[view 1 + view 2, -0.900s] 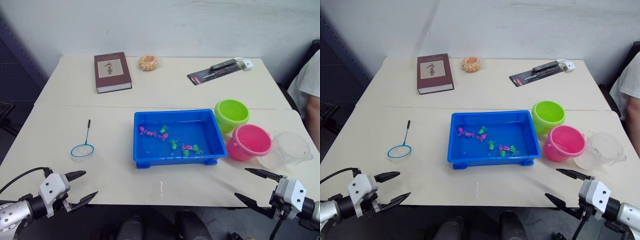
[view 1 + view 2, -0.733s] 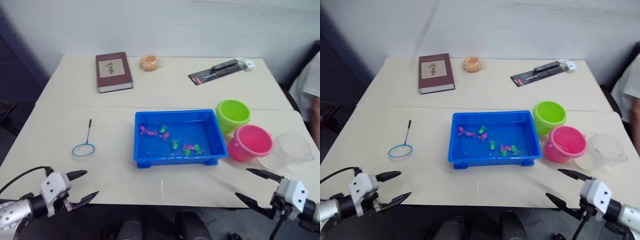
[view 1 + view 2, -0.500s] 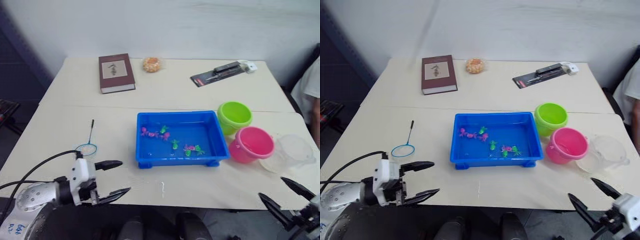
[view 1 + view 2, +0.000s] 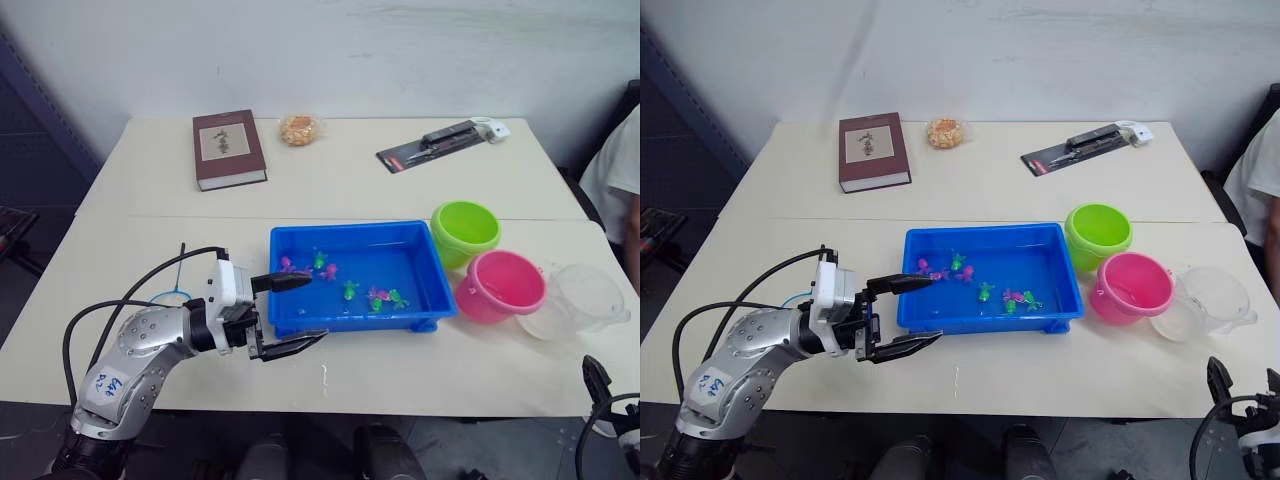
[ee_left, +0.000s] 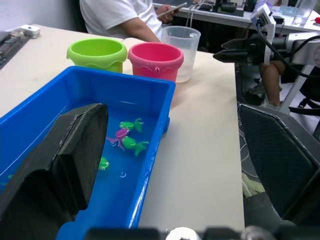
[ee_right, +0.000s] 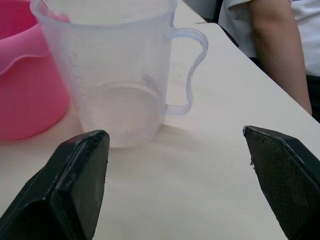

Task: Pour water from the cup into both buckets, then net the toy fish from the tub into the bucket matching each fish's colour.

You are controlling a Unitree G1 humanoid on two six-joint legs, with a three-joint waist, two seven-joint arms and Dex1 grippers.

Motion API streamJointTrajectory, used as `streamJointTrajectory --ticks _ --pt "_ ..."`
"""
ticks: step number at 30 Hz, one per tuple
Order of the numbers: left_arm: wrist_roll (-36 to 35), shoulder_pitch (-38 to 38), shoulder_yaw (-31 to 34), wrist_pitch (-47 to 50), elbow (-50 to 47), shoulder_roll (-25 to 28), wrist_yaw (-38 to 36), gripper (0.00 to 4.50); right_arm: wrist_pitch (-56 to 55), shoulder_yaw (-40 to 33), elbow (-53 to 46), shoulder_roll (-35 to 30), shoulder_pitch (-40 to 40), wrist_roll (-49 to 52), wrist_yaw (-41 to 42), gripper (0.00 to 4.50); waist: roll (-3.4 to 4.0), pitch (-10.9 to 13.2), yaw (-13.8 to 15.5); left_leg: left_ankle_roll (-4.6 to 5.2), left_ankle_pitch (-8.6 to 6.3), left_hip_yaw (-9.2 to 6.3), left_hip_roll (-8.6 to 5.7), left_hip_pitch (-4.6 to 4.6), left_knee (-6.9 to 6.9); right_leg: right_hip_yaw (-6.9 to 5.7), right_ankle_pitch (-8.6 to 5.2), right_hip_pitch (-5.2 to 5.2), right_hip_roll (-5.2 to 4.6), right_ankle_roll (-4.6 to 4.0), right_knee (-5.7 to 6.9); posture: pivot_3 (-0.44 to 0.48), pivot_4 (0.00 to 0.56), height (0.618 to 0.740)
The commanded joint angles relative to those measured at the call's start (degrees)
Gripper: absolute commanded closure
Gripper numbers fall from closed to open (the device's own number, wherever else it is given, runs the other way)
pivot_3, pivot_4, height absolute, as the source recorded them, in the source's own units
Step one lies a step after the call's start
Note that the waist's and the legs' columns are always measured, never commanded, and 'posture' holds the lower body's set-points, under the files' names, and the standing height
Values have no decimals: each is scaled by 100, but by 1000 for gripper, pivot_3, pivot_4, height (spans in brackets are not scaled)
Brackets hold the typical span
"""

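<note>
At the tabletop's right edge, touching the hot pink pail (image 4: 499, 285), stands the wide clear plastic cup (image 4: 585, 299) with its thin loop handle (image 6: 192, 70). It looks light, thin-walled, slippery and easily squashed; I'd grip the handle or low on the wall. The right hand (image 6: 177, 197) faces it, spread wide, empty. The left hand (image 4: 290, 315), wide open and empty, hovers at the blue rectangular tub (image 4: 300, 318).
</note>
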Motion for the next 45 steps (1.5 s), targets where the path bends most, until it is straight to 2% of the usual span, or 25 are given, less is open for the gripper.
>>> streamJointTrajectory --ticks 1,4,13,20,38,43,45 --pt "23 -46 -36 2 -119 -28 46 52 54 -33 358 -266 -448 -166 -176 0 0 0 -1 4 2 3 -1 0 1 3 1 0 -1 3 0 0 150 738" --pt "28 -32 -45 24 -202 -74 151 52 73 -27 817 -426 -947 -354 -440 0 -1 0 -5 10 2 7 -2 2 4 8 4 3 -1 7 0 0 150 738" --pt "51 136 21 68 -387 -66 293 52 -70 -28 1723 -669 -1544 -655 -604 0 -1 1 -5 10 5 11 0 -1 5 13 5 0 2 8 -2 0 150 738" --pt "49 137 27 116 -411 11 275 52 -524 -40 2797 -944 -2127 -760 -438 0 -2 1 -21 11 6 21 6 3 3 20 6 0 11 12 -4 0 150 738" --pt "-77 118 151 284 -342 219 88 52 -807 18 4408 -1583 -3206 -652 417 0 -5 3 -26 12 6 32 6 3 4 29 9 1 10 17 -12 0 150 738" --pt "-122 71 215 369 -335 320 11 52 -818 112 4622 -1585 -3483 -645 711 0 -5 4 -37 12 6 33 6 4 4 30 9 1 10 17 -13 0 150 738" --pt "-149 64 250 397 -337 356 -6 0 -877 128 4626 -1563 -3524 -638 812 552 -5 4 -37 12 6 33 6 3 4 31 9 1 9 17 -14 0 150 738"
